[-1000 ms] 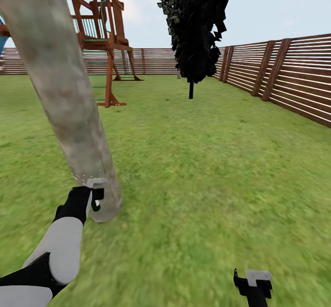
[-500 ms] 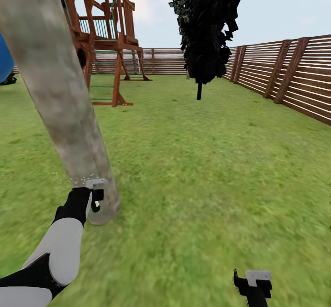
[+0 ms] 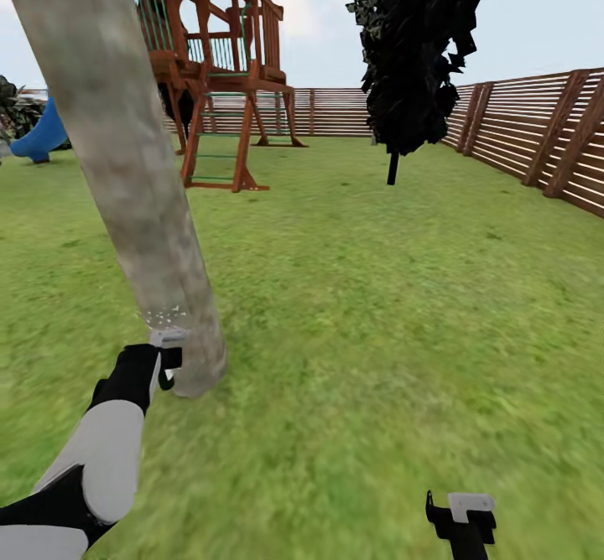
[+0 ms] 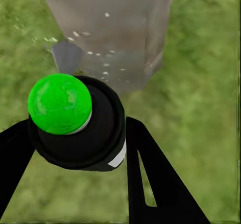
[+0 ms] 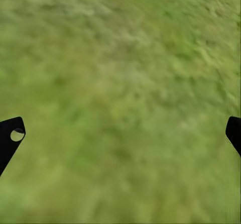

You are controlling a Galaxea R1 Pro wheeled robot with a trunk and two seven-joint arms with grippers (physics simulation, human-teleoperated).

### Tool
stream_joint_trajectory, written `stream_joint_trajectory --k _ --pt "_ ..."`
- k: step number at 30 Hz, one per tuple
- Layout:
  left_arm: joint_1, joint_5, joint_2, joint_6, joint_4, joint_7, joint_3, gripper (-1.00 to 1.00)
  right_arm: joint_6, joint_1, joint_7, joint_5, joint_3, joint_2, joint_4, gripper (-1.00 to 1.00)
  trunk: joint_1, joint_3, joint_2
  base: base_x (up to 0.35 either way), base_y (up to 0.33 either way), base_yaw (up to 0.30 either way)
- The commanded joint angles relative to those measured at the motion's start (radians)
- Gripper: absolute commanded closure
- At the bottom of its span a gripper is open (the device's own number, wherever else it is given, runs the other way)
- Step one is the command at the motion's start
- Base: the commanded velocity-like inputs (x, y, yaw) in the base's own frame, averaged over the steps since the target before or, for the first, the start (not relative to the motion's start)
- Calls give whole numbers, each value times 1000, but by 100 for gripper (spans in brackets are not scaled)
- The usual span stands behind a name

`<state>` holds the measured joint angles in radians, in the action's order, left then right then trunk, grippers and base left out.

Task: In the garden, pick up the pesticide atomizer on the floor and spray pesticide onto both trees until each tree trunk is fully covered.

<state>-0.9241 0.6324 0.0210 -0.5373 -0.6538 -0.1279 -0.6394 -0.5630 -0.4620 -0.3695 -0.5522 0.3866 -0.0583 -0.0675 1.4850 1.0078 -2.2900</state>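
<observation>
A: Closest in, low in the head view, the right gripper hangs over bare grass. From its wrist camera the two fingertips sit at opposite edges of the picture, spread wide with nothing between them.

B: And the left gripper?

A: Clamped on the pesticide atomizer. The wrist view has the black fingers pressed to either side of a black body topped with a bright green ball, so that hand is grasping the sprayer, no question.

B: Where is it pointing?

A: Right at the foot of the tree trunk, just beside the bark. The pesticide shows as a sprinkle of white specks on the trunk just above the gripper, and the wrist camera catches more of them scattered over the grey bark.

B: The trunk itself?

A: Thick, mottled grey-tan, and leaning in the head view, running from the top left corner down to the floor, which is green grass all around.

B: Farther out?

A: A reddish wooden play tower, with a blue slide off to its left. To the right of it stands a dark leafy tree on a thin stem, and the slatted brown fence closes the garden at the back and the right.
</observation>
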Motion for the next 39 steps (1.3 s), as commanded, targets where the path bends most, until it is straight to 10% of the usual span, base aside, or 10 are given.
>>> stream_joint_trajectory --k 1,13,20,30,39 --pt "0 0 2 0 2 0 -1 100 0 0 0 0 0 0 0 -100 0 0 0 78 -272 52" --pt "4 0 -19 0 16 1 -1 100 0 0 1 0 0 -2 0 -100 0 0 0 116 -272 2" --pt "73 2 -112 5 23 1 -9 100 0 0 0 0 0 0 0 -100 0 0 0 139 -272 147" --pt "114 -8 -67 8 54 1 -8 100 0 0 0 0 0 0 0 -100 0 0 0 139 -271 263" --pt "115 -4 -131 11 40 1 -14 100 0 0 1 0 0 0 0 -100 0 0 0 227 -193 15"
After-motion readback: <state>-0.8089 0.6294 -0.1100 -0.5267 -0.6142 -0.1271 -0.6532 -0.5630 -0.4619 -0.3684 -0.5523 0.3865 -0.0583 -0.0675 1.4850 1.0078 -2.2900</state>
